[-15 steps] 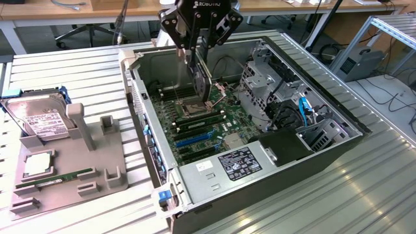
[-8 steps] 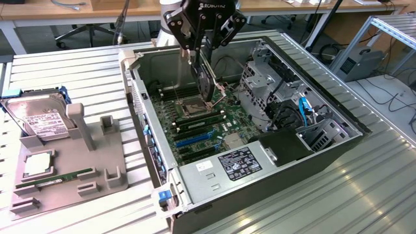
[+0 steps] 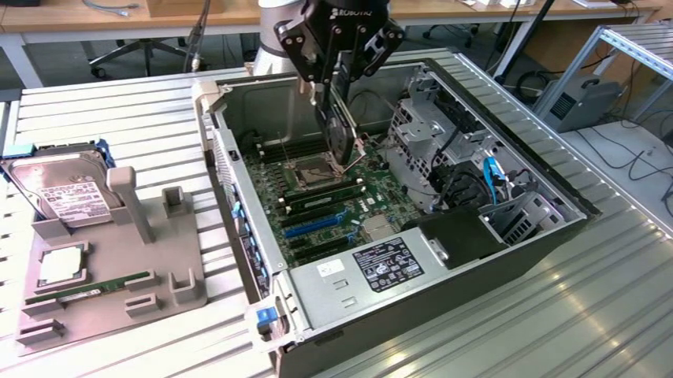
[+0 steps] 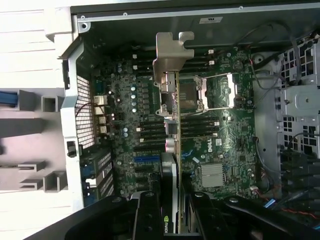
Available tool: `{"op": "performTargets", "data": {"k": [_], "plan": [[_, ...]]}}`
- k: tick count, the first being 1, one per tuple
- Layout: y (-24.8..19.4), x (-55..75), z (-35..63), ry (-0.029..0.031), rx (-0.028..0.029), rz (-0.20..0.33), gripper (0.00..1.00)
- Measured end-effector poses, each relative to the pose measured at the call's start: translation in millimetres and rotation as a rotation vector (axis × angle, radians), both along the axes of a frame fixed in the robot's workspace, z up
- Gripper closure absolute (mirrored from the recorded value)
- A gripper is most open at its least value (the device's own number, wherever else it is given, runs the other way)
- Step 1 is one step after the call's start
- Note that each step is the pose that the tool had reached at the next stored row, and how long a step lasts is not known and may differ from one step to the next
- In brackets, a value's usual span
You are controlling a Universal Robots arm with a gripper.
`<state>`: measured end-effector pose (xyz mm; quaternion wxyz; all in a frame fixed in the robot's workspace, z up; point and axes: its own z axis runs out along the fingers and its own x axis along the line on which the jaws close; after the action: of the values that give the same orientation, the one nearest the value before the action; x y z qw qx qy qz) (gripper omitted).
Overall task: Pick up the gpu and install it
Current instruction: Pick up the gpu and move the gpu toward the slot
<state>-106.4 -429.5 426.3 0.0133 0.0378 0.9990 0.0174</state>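
Note:
My gripper (image 3: 339, 79) is shut on the gpu (image 3: 339, 130), a thin card with a dark cooler face, hanging on edge above the motherboard (image 3: 336, 201) inside the open computer case (image 3: 421, 272). In the wrist view the gpu (image 4: 171, 150) shows edge-on between my black fingers (image 4: 149, 212), its silver end bracket (image 4: 170, 52) pointing toward the case wall at the top of the view. The card hovers over the CPU socket (image 4: 192, 92) area, above the blue expansion slot (image 4: 147, 159) and apart from the board.
A grey fixture tray (image 3: 116, 260) on the exterior view's left holds a hard drive (image 3: 65, 193), a memory stick (image 3: 90, 290) and a small chip. Drive cages (image 3: 431, 142) and cables line the case's far side. The grey power supply (image 3: 399, 272) fills its near end.

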Motion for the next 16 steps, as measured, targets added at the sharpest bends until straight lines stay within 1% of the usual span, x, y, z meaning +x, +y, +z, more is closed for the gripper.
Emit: {"op": "performTargets", "data": {"k": [16], "plan": [[0.0, 16.1, -5.6, 0.0000, 0.0001, 0.000, 0.73]]}}
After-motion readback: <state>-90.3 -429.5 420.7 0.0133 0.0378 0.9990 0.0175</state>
